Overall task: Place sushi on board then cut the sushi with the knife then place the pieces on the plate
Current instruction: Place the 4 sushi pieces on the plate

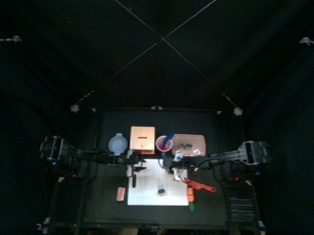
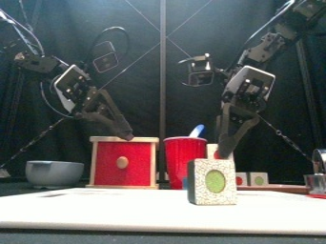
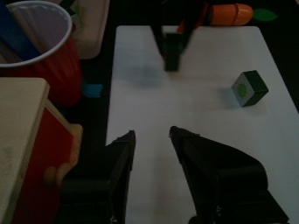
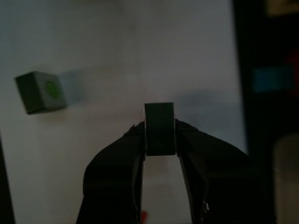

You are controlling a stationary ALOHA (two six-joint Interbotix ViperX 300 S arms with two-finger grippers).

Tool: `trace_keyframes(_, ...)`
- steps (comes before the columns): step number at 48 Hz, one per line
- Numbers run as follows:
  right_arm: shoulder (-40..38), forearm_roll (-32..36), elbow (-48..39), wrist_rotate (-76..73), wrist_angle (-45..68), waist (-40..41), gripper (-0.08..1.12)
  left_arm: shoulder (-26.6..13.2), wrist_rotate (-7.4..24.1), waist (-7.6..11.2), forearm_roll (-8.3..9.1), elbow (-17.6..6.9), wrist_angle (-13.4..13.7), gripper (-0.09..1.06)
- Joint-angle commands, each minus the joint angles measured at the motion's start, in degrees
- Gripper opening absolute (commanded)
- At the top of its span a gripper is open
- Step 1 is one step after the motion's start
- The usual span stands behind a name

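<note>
You see a dark green square sushi piece (image 2: 212,181) standing nearest on the flat white cutting board (image 2: 128,205). Behind it, over the board, the right gripper (image 4: 158,131) pinches a second dark green block (image 4: 158,118). The left gripper (image 3: 149,134) hangs spread and empty. Far: a red plastic cup (image 2: 185,157) and a pale wooden box (image 2: 124,162).

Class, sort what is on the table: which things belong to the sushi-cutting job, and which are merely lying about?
Job: white cutting board, sushi piece on it, dark block in the right gripper, red cup, red knife, pink tray.
Lying about: wooden box, blue-grey bowl, orange toy food.
</note>
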State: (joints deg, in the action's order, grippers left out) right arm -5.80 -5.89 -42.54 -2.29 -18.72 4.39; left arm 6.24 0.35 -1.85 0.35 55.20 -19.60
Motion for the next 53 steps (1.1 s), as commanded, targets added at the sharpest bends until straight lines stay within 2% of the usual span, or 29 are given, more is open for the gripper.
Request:
trace_keyframes(1,-8.4,0.4,-4.1,0.2,-1.8,7.9,0.58,0.9,0.0,-0.18,0.09,-0.6,-0.3,0.77)
trace_keyframes(10,-15.8,3.4,-9.4,0.2,-3.3,21.7,0.58,0.8,0.0,-0.18,0.09,-0.7,-0.3,0.77)
trace_keyframes(19,-17.1,5.5,-12.1,0.3,-4.5,31.3,0.58,0.8,0.0,-0.18,0.0,-0.6,-0.3,0.77)
trace_keyframes(34,-11.9,6.5,-14.2,0.3,-0.8,35.9,0.6,0.8,0.0,-0.44,0.0,-0.7,-0.3,0.77)
trace_keyframes(46,-8.0,6.9,-14.0,0.4,0.9,37.9,0.77,0.8,0.0,-0.35,0.0,-0.5,-0.3,0.77)
trace_keyframes(53,-9.2,7.2,-13.4,0.3,-0.3,37.7,0.8,0.9,-0.1,-0.44,0.0,-0.5,-0.3,0.77)
